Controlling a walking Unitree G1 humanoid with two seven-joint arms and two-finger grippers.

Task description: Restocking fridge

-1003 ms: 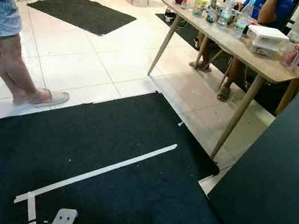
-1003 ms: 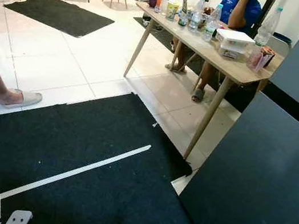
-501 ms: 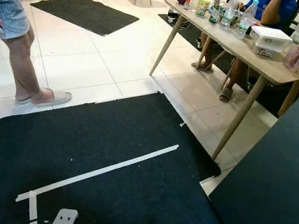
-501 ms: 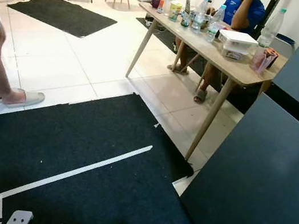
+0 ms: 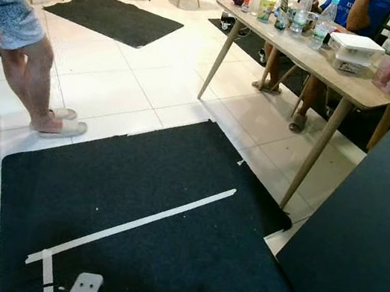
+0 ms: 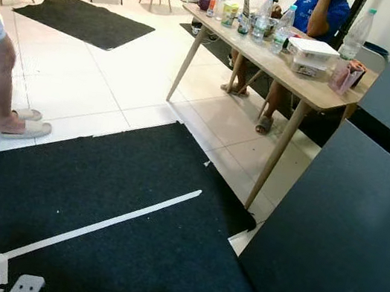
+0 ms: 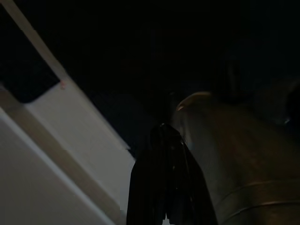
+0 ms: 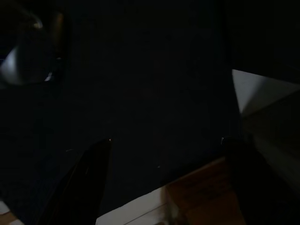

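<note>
Dark panel point(image 6: 344, 240) stands at right beside the black mat point(image 5: 147, 243). Table point(image 5: 356, 87) carries bottles point(image 5: 303, 6) and a lidded box point(image 5: 351, 51). A person point(image 5: 20, 24) stands left. Finger state of either gripper: cannot tell.

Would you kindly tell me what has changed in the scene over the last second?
The person standing on the robot's left has stepped: the rear foot has come forward, so both slippers now sit close together on the tiles. The whole picture has also shifted slightly, so the camera moved. The wooden table with its bottles and stacked containers, the seated person, and the black mat with its white tape line stayed put.
</note>
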